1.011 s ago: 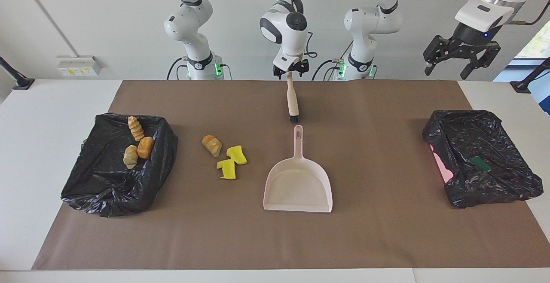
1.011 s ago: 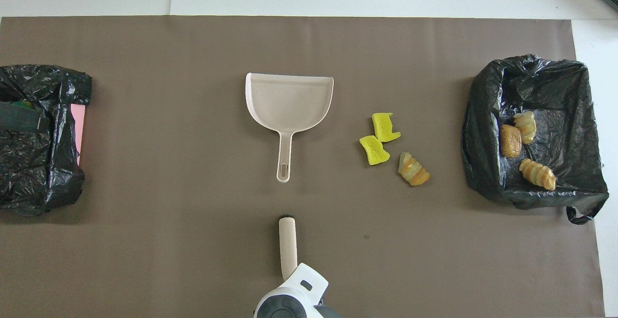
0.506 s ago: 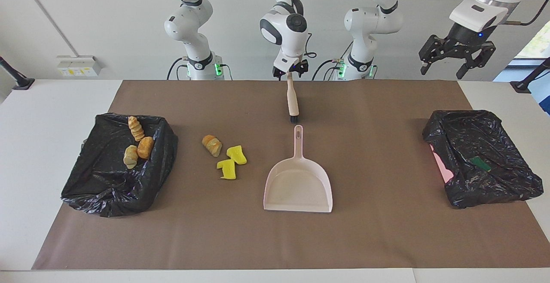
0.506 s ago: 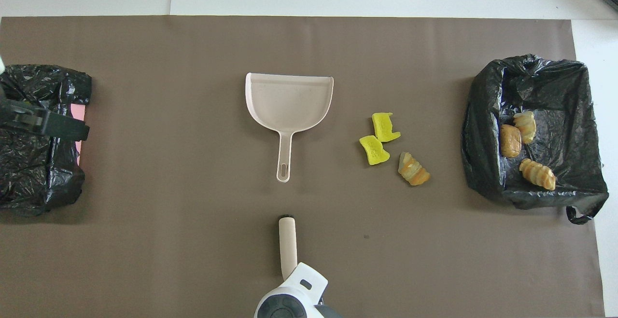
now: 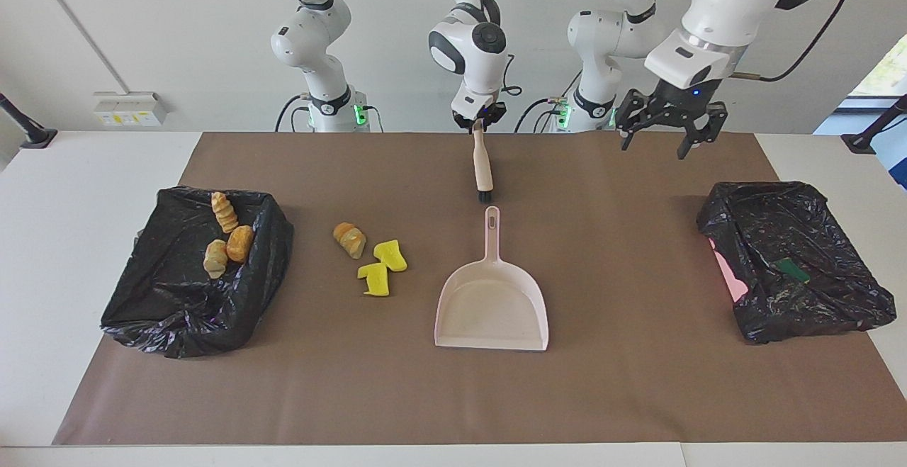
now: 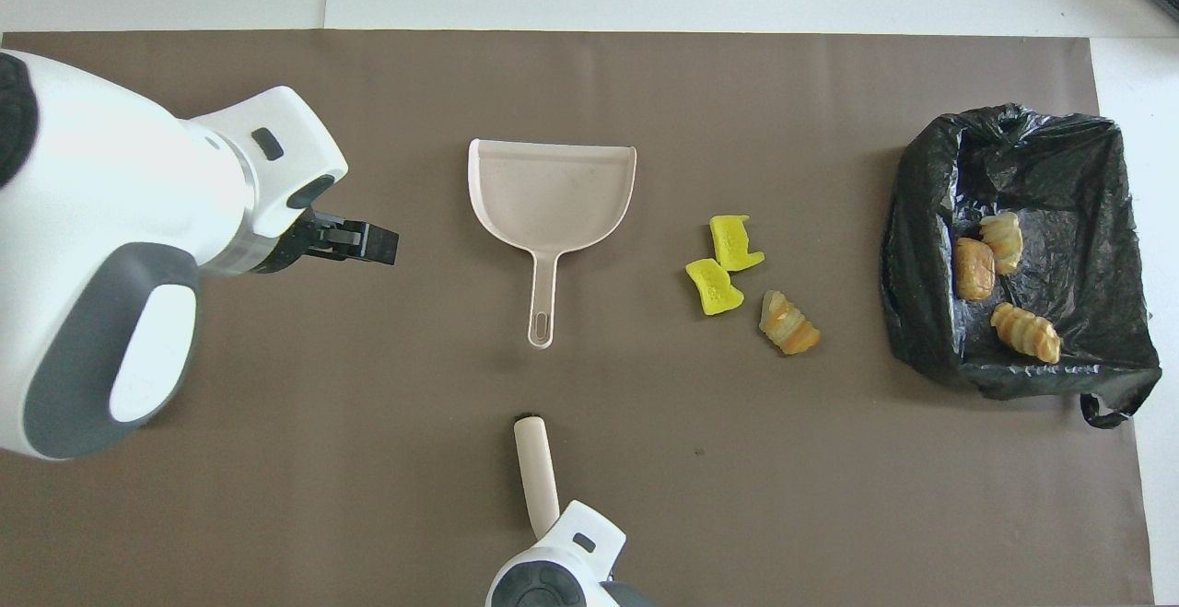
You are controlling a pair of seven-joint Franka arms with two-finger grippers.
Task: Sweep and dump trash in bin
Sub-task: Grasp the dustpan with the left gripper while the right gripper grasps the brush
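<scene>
Three pieces of trash lie loose on the brown mat (image 5: pixel 638 396) left of centre in the facing view: a golden-brown pastry lump (image 5: pixel 349 239) and two yellow spongy chunks (image 5: pixel 390 255) (image 5: pixel 375 280) just beside it, the chunks lying between the lump and the dustpan. Three more pastry lumps (image 5: pixel 224 212) (image 5: pixel 240 243) (image 5: pixel 215 258) sit inside the black-lined bin (image 5: pixel 177 318) at the left of that frame, toward the right arm's end of the surface. The pale pink dustpan (image 5: pixel 492 304) lies flat in the middle of the frame, its handle pointing up toward the robots. Just above that handle is the brush (image 5: pixel 483 169), bristles down near the handle's tip without visibly touching it. The right pincer (image 5: pixel 481 123) is closed on the top of the brush handle, at upper centre of the frame. The left pincer (image 5: pixel 665 134) hangs with its fingers spread apart and empty, in the upper right of the frame, over the mat. A second black-lined bin (image 5: pixel 793 261) sits at the right of the frame, with a green object (image 5: pixel 791 269) inside.
</scene>
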